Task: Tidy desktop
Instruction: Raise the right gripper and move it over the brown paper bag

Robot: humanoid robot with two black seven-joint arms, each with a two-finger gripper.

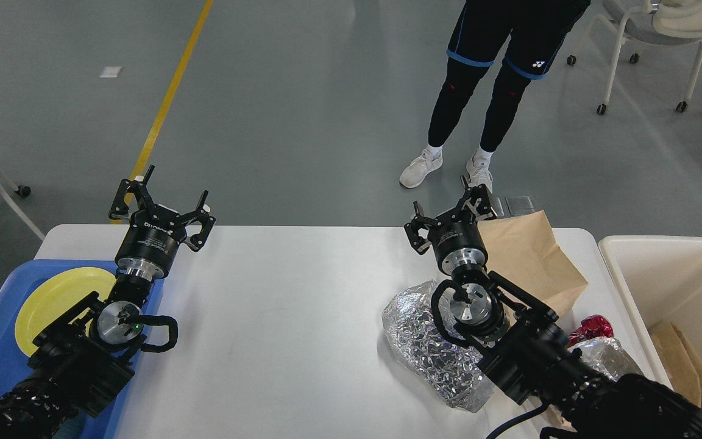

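white desktop (278, 317): left hand (162, 204) and right hand (451, 213) both spread, seemingly empty.

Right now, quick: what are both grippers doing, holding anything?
Left gripper: open, holding nothing, above the far left edge of the desktop.
Right gripper: open, holding nothing, beside the brown paper bag.

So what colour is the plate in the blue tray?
Yellow plate, clearest in the head view.

The right arm (546, 372) is covering part of the foil wad (424, 341); beside it, the cream bin (662, 268) is running off the frame's right edge.
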